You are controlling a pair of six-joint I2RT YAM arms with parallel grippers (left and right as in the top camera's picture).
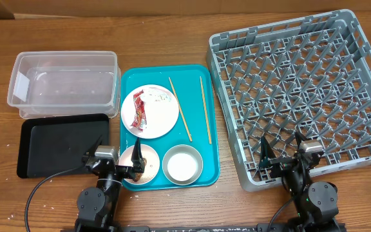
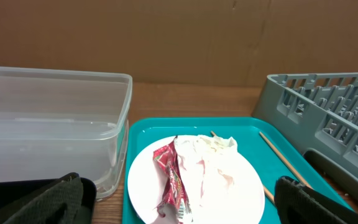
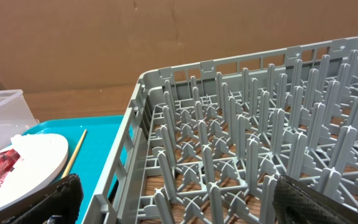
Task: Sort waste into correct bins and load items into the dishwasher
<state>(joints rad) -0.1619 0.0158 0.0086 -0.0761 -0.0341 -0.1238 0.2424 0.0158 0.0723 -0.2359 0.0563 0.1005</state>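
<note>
Nothing looks sorted yet: the red wrapper (image 1: pixel 138 111) and crumpled napkin (image 1: pixel 163 98) lie on the white plate (image 1: pixel 154 119) at the centre of the overhead frame. It sits on the teal tray (image 1: pixel 211 169), with two bowls (image 1: pixel 181 164) along the tray's lower edge and two chopsticks (image 1: pixel 180 109) to the plate's right. The grey rack (image 1: pixel 301 84) filling the right side holds nothing, and the clear tub (image 1: pixel 63 84) at upper left and the black tray (image 1: pixel 50 145) below it look bare. The left gripper (image 2: pixel 176 200) and right gripper (image 3: pixel 185 199) are both spread wide and grasp nothing. Beneath is a wooden table (image 1: pixel 172 206), backed by brown cardboard (image 2: pixel 166 37).
</note>
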